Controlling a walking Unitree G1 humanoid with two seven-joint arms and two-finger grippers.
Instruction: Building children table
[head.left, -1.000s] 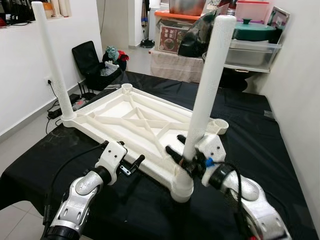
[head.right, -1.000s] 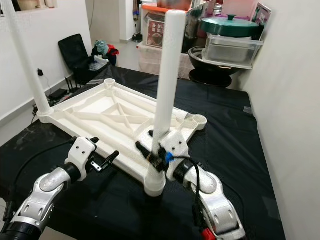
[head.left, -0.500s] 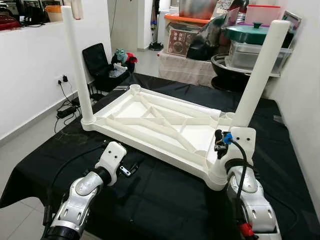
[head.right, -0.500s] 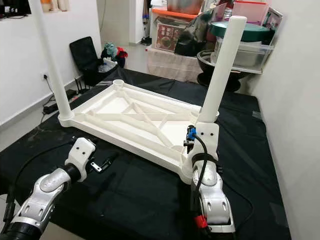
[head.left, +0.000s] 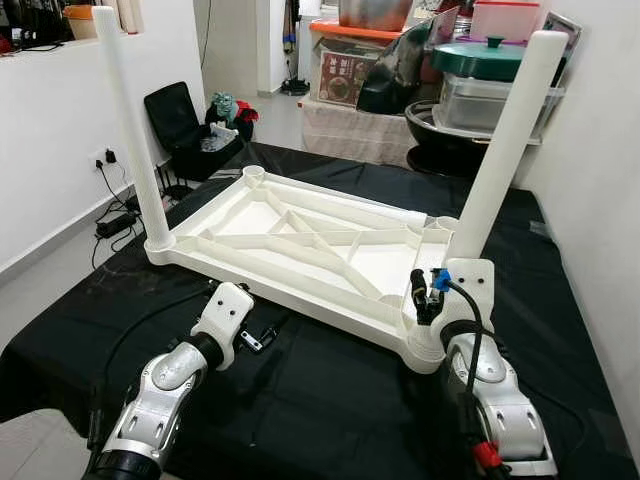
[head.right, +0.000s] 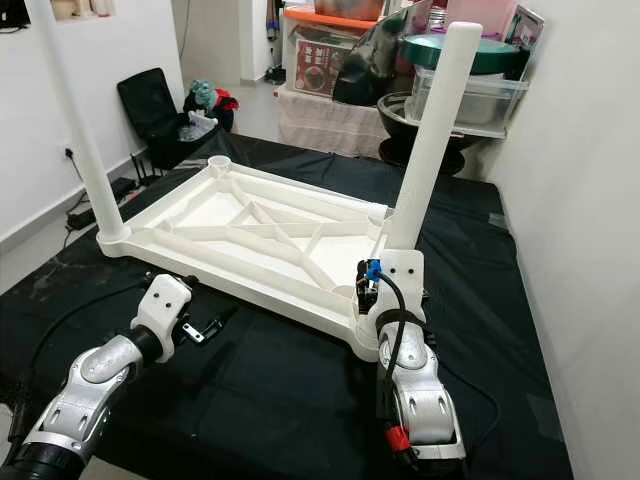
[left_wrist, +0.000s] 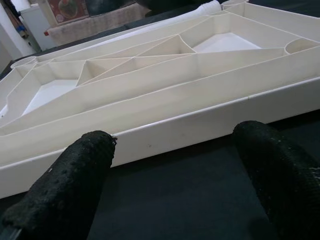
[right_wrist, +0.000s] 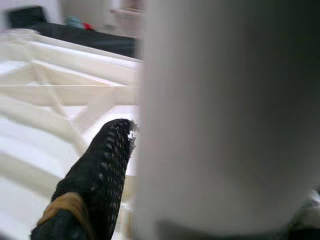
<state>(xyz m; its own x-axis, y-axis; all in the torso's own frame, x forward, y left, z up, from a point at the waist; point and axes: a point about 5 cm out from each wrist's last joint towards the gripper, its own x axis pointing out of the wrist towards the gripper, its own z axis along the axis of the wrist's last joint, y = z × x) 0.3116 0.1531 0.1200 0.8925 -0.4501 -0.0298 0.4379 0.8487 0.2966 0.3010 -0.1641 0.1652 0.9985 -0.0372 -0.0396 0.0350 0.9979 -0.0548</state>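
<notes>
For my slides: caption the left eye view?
Right gripper holds a white leg on the upturned tabletop; left gripper open.

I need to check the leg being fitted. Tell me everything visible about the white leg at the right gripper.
The white table leg is a plain round tube, plastic by its look, with a closed rounded top. It stands leaning slightly, its foot at a corner of the upturned white tabletop on the black cloth. The right gripper is at its base, one finger against the tube.

White walls (head.left: 40, 120) on both sides; pale tiled floor (head.left: 50, 290) at lower left. Black cloth (head.left: 330, 400) covers the work surface. Black chair (head.left: 180, 125) upper left, stacked storage boxes (head.left: 490, 100) upper right.
</notes>
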